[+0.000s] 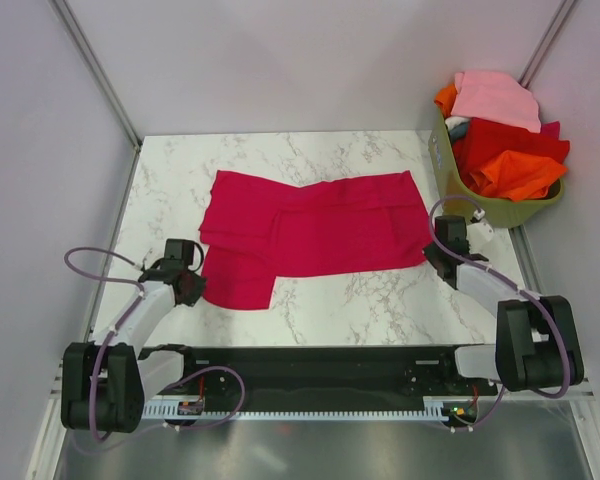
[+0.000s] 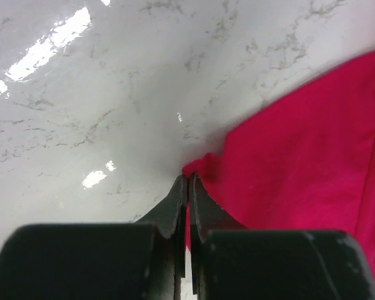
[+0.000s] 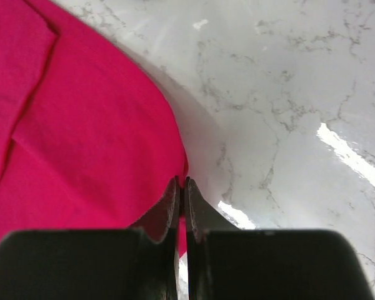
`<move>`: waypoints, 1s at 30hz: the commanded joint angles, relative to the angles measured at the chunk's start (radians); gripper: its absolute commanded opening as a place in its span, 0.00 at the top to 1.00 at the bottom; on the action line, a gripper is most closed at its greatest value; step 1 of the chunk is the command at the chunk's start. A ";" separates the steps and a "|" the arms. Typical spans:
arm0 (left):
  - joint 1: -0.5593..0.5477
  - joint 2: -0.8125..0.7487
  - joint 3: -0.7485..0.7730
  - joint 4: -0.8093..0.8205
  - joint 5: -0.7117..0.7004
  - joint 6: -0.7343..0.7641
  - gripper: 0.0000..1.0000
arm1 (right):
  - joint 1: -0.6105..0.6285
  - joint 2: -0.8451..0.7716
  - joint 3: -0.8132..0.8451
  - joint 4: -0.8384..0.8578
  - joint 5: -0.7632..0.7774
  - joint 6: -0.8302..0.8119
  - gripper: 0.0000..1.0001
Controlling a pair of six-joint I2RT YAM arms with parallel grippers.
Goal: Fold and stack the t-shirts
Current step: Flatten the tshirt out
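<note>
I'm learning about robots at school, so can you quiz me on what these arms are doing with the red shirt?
1. True or false: the left gripper is shut on the crimson t-shirt.
2. Where are the other t-shirts? A in the green basket; B on the floor; C hanging up.
3. How many grippers pinch the crimson t-shirt?
Key: 1 true; 2 A; 3 two, the right gripper too.

The tabletop (image 1: 360,300) was finished in glossy veined marble; the tee (image 1: 320,228) was made of matt, soft cloth.
</note>
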 commanded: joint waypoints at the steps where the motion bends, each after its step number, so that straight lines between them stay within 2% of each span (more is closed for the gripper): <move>1: 0.003 -0.069 0.066 0.037 0.035 0.094 0.98 | 0.001 -0.051 0.021 0.036 -0.073 -0.073 1.00; 6: 0.003 -0.222 0.135 0.037 0.055 0.160 0.98 | 0.001 -0.123 0.046 0.031 -0.185 -0.123 1.00; 9: 0.003 -0.249 0.195 0.033 0.070 0.191 0.98 | 0.001 -0.166 0.056 0.016 -0.210 -0.131 1.00; 14: 0.003 -0.220 0.306 0.026 0.106 0.206 0.98 | -0.001 -0.207 0.096 0.001 -0.234 -0.125 1.00; 18: 0.003 -0.148 0.424 0.026 0.129 0.205 0.98 | -0.001 -0.172 0.190 -0.008 -0.286 -0.129 1.00; 24: 0.005 -0.036 0.700 0.005 0.113 0.223 0.98 | -0.001 -0.101 0.441 -0.103 -0.357 -0.162 1.00; 25: 0.006 -0.022 0.785 -0.004 0.106 0.226 0.98 | -0.001 -0.098 0.501 -0.128 -0.392 -0.163 1.00; 30: 0.006 -0.003 1.080 -0.055 0.110 0.232 0.98 | -0.002 -0.146 0.662 -0.176 -0.433 -0.151 1.00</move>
